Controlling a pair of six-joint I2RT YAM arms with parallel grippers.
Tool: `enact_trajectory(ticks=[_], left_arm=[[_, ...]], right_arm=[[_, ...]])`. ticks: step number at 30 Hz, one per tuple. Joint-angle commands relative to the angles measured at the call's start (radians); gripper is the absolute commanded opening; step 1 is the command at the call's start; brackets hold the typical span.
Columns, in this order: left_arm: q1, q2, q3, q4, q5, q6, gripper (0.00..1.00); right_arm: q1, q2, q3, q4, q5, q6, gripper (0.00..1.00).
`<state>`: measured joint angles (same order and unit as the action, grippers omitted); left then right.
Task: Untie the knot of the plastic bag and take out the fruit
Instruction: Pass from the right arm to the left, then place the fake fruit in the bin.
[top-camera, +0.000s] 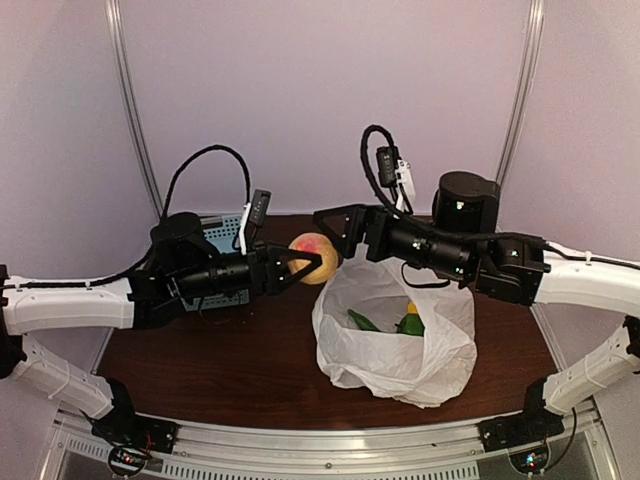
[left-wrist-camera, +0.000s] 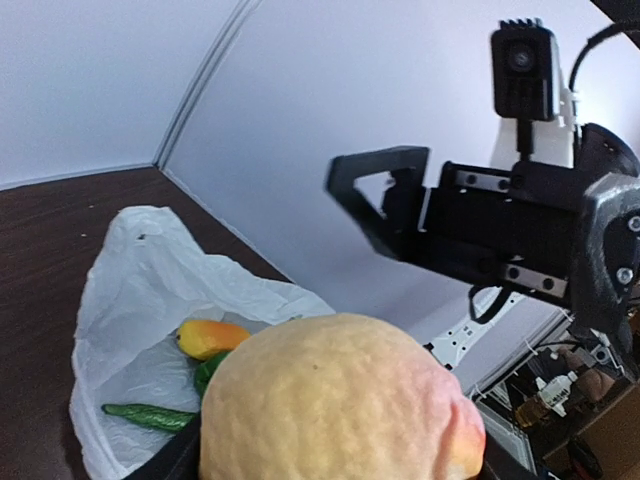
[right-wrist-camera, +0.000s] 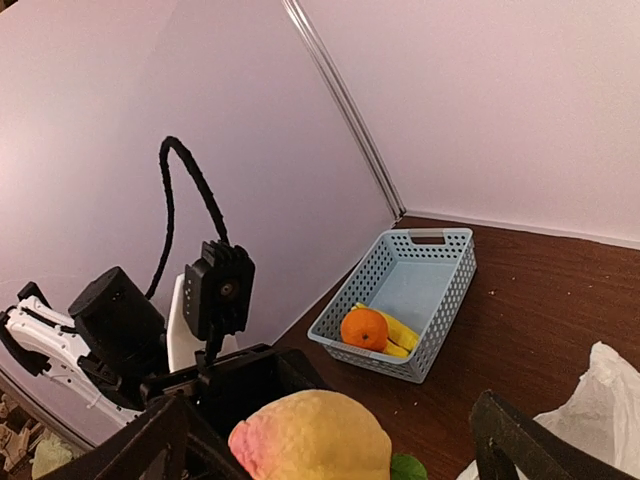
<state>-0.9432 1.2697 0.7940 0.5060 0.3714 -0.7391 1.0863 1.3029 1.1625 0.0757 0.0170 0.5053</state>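
Note:
My left gripper (top-camera: 308, 262) is shut on a round yellow-pink fruit (top-camera: 312, 256) held above the table's middle; this fruit fills the bottom of the left wrist view (left-wrist-camera: 340, 400). My right gripper (top-camera: 331, 238) stands open just to its right, jaws wide and a little above the fruit (right-wrist-camera: 315, 435) without touching it. The plastic bag (top-camera: 400, 350) lies open below, holding a long green fruit (left-wrist-camera: 150, 415), a yellow-orange one (left-wrist-camera: 210, 337) and another green one (top-camera: 362, 321). No knot is in view.
A blue basket (right-wrist-camera: 440, 300) stands at the back left, partly behind my left arm (top-camera: 225, 228). It holds an orange (right-wrist-camera: 364, 328) and a yellow banana (right-wrist-camera: 402, 330). White walls close in the back and sides of the brown table (top-camera: 220, 370).

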Motion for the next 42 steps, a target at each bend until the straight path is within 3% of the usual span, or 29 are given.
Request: enact_trajectory(ticks=[1,3,7,10,13,24,28,31,34,42], left_arm=[[0.114,-0.078,0.021,-0.271,-0.034,0.057,0.46],[0.207,-0.108,0.045,-0.459,-0.068,0.100,0.49],[0.432,-0.132,0.064,-0.662,-0.135,0.194,0.51],[0.596,-0.115,0.044,-0.653,-0.147,0.208,0.50],[0.682,-0.059,0.041,-0.599,-0.161,0.194,0.49],[0.704,0.195,0.153,-0.560,-0.262,0.227,0.49],[0.704,0.240,0.171,-0.545,-0.259,0.225,0.62],[0.704,0.260,0.183,-0.557,-0.255,0.222,0.84],[0.704,0.245,0.180,-0.552,-0.262,0.220,0.97],[0.704,0.137,0.153,-0.559,-0.279,0.224,0.97]], right_arm=[[-0.010,-0.079,-0.018,-0.068,0.117,-0.048,0.99],[-0.011,-0.107,-0.037,-0.079,0.148,-0.060,0.99],[-0.011,-0.152,-0.077,-0.104,0.194,-0.074,0.99],[-0.011,-0.167,-0.098,-0.113,0.210,-0.077,0.99],[-0.011,-0.169,-0.107,-0.124,0.215,-0.077,0.99],[-0.010,-0.191,-0.136,-0.135,0.233,-0.079,0.99],[-0.009,-0.189,-0.139,-0.138,0.232,-0.077,0.99],[-0.010,-0.191,-0.139,-0.139,0.232,-0.076,0.99],[-0.010,-0.190,-0.137,-0.147,0.231,-0.077,0.99],[-0.010,-0.192,-0.134,-0.151,0.211,-0.077,0.99]])
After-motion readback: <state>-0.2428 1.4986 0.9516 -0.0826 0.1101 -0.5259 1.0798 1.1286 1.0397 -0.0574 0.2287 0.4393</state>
